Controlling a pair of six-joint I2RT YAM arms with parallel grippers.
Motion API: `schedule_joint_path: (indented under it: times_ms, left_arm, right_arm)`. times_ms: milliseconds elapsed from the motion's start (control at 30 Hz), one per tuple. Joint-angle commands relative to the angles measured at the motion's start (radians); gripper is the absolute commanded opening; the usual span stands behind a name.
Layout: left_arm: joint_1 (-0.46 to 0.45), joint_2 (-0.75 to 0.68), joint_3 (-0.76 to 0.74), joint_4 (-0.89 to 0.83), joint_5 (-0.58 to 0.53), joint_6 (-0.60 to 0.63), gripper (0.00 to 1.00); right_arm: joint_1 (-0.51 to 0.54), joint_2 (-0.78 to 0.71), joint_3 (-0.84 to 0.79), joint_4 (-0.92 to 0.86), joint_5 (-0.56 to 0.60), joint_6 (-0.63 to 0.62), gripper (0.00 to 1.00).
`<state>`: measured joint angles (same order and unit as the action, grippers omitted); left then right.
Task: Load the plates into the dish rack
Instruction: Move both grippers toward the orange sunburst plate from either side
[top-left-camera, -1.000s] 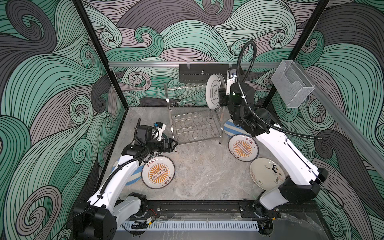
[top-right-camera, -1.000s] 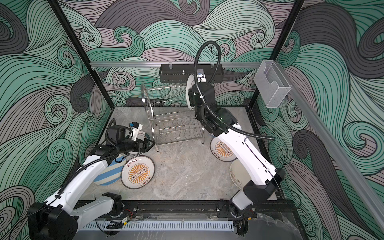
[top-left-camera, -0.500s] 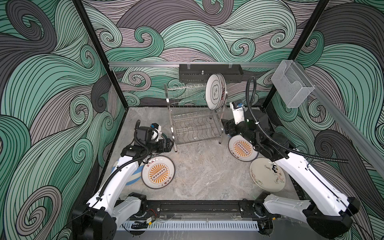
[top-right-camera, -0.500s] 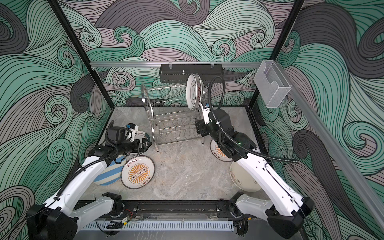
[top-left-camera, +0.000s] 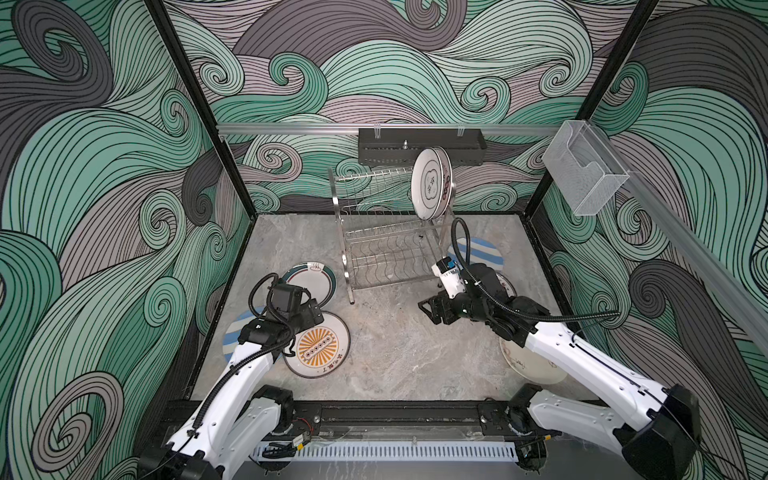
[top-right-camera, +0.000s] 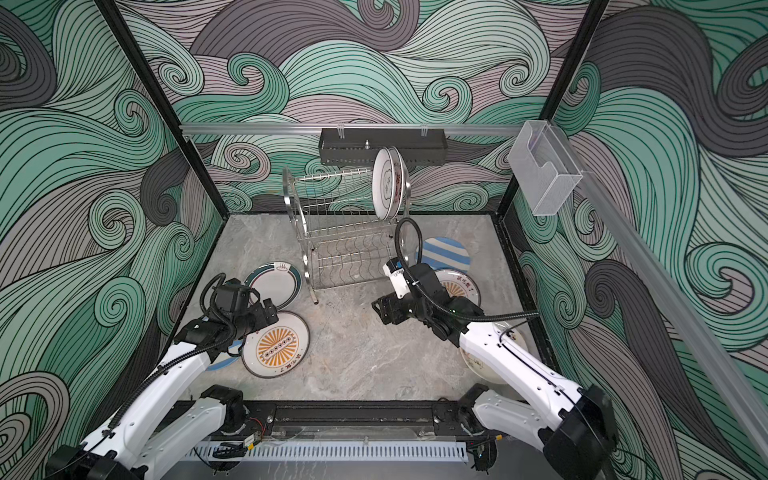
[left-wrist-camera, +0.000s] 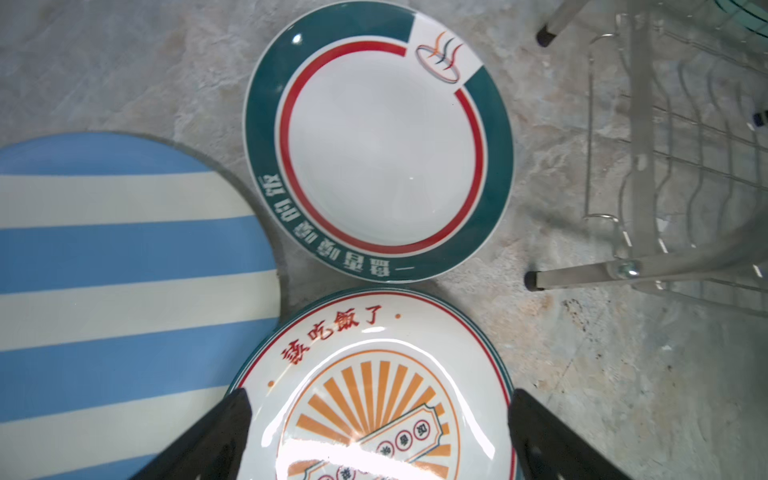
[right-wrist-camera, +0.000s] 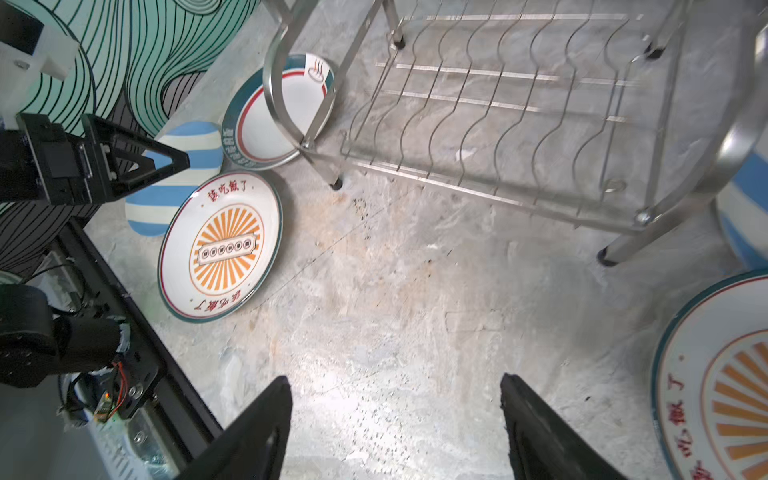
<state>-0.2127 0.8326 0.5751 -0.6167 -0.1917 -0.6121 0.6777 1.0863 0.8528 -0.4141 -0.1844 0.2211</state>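
Two plates (top-left-camera: 430, 183) stand in the dish rack (top-left-camera: 376, 249); left hand (left-wrist-camera: 378, 392) and right hand (right-wrist-camera: 394, 378) open, empty. Swing your right low and it may clip the rack's leg.

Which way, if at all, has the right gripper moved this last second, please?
Yes. From the plate on the top tier of the dish rack, the right gripper has dropped forward, now low by the rack's front foot.
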Motion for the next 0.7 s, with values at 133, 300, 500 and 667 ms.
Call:
schedule_joint_path:
  times_ms: [133,300,500,667]
  left_arm:
    - [0.017,-0.018,-0.06,0.012,-0.069,-0.088,0.99]
    - [0.038,0.006,-0.084,0.038,-0.039,-0.094,0.99]
    - [0.121,0.015,-0.142,0.094,0.018,-0.066,0.99]
    - [0.17,0.061,-0.162,0.16,0.117,-0.053,0.99]
  right_arm:
    - [0.026,-0.035,-0.085,0.123,-0.067,0.048,0.8]
    - [0.034,-0.039,-0.135,0.151,-0.088,0.08,0.8]
    - [0.045,-0.011,-0.147,0.171,-0.102,0.088,0.8]
    - [0.052,0.031,-0.144,0.18,-0.105,0.086,0.8]
